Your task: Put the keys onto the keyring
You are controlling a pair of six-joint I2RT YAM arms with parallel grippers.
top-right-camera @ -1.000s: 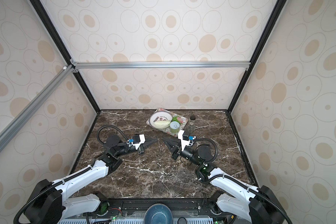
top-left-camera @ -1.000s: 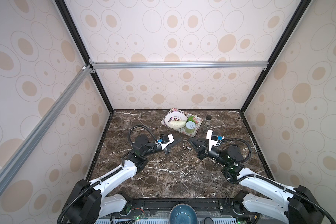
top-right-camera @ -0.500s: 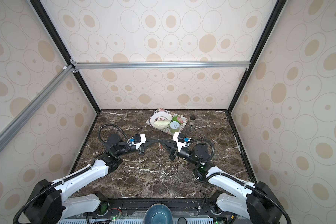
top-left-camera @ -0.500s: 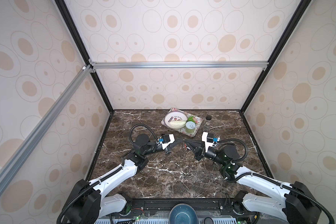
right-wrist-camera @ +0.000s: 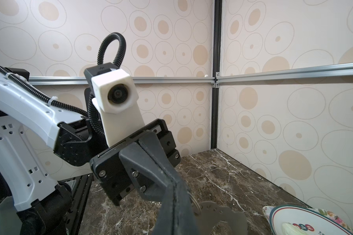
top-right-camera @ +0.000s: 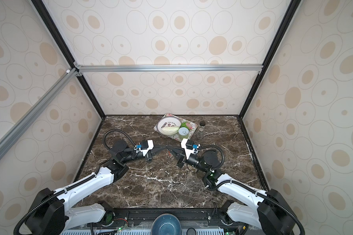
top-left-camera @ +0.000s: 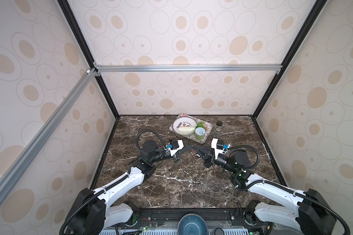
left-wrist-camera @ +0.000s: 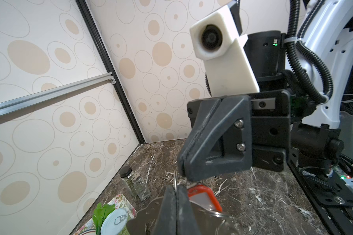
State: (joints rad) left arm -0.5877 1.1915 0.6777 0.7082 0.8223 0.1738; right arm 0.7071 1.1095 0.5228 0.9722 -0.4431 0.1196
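Mid-table, just below frame centre in both top views: left gripper (top-left-camera: 189, 147) clamped fully closed on the grey keyring (left-wrist-camera: 145, 211), right gripper (top-left-camera: 196, 150) pinched tight on the red-tagged key (left-wrist-camera: 204, 197), tips meeting, key just beside keyring.

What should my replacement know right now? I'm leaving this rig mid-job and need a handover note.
Left gripper: shut, apparently clamping the keyring above the table.
Right gripper: shut, seemingly holding the red-tag key, its tip against the left gripper's.
Done: key and keyring are held together, off the table.
Left: I cannot tell whether the red-tag key is threaded on; check. The black-tag key is not in view; find it and add it.
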